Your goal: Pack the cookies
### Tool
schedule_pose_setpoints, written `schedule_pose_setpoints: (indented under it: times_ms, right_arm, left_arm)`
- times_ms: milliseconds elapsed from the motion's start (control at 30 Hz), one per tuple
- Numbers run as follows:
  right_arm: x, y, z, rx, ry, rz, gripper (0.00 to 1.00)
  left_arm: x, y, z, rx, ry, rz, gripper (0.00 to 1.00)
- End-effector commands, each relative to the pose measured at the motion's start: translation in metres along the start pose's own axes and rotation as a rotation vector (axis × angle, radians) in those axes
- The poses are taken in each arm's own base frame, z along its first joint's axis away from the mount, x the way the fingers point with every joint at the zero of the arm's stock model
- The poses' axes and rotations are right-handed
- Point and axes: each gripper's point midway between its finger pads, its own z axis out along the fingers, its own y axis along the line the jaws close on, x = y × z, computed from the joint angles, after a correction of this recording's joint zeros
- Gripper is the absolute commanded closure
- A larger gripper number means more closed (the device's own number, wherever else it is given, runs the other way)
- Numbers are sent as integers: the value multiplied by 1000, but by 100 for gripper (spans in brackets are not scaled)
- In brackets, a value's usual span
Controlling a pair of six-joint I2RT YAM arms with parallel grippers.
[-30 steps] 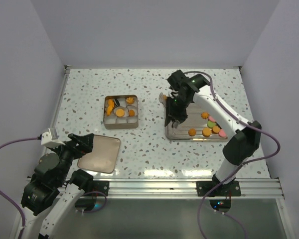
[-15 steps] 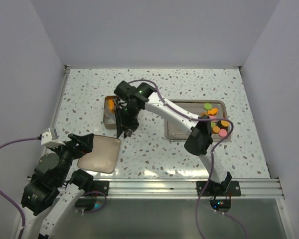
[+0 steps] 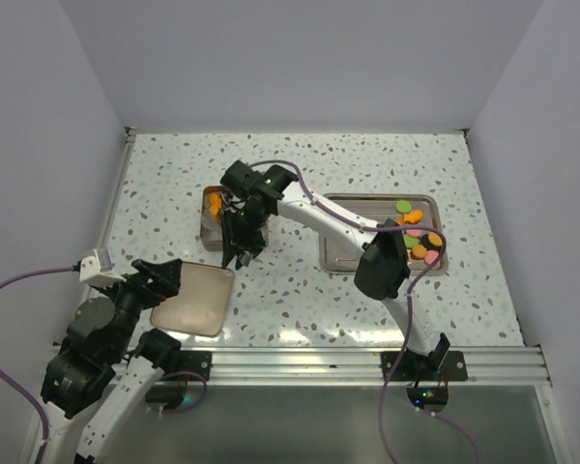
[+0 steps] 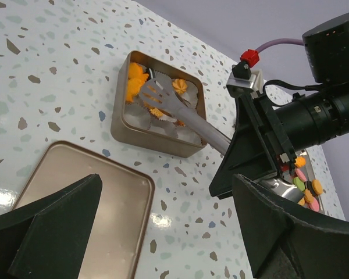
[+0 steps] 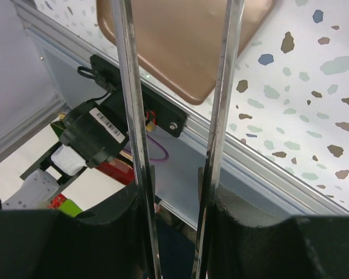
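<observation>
Here we are with the right arm stretched far across the speckled table (image 3: 174,174). The right gripper (image 3: 238,253) is clamped around the handles of a pair of metal tongs (image 4: 180,113). From the left wrist camera we see the slotted tong head reaching into the square gold tin (image 4: 154,145) and sitting low over the white paper cups (image 4: 141,119) inside. Orange cookies (image 4: 136,81) are bunched along the tin's far side, and there is a bit of orange right under the tong head. We cannot tell whether the tongs are pinching it.

In the right wrist view the two steel tong arms run up the frame with a clear gap between them, and the tips are out of shot.

Over on the right, the steel tray (image 3: 340,253) carries the other cookies (image 3: 418,249), orange, pink, green and dark, gathered at its right end, well apart from the tin.

Near the front left, the left gripper (image 3: 164,277) hangs with its fingers spread wide and nothing between them, just beside the tin's rose-gold lid (image 4: 87,186), which lies flat on the table on the near side of the tin.
</observation>
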Motion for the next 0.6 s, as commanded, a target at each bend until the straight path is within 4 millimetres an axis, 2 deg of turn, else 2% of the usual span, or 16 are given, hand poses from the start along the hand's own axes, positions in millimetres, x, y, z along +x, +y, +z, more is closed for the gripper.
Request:
schedule_pose_setpoints:
  times_ms: [0,200,567]
  right_arm:
    - [4,3,7,-23,20,5,68]
    - [4,-3,15,-7,31,15,61]
    - [-1,-1,20,-13,26,15,53]
  left_arm:
    - [-6,-5,2,15,-23,1,0]
    - [-5,-5,2,18,-21,3,0]
    - [-5,-7,2,27,-16,9,0]
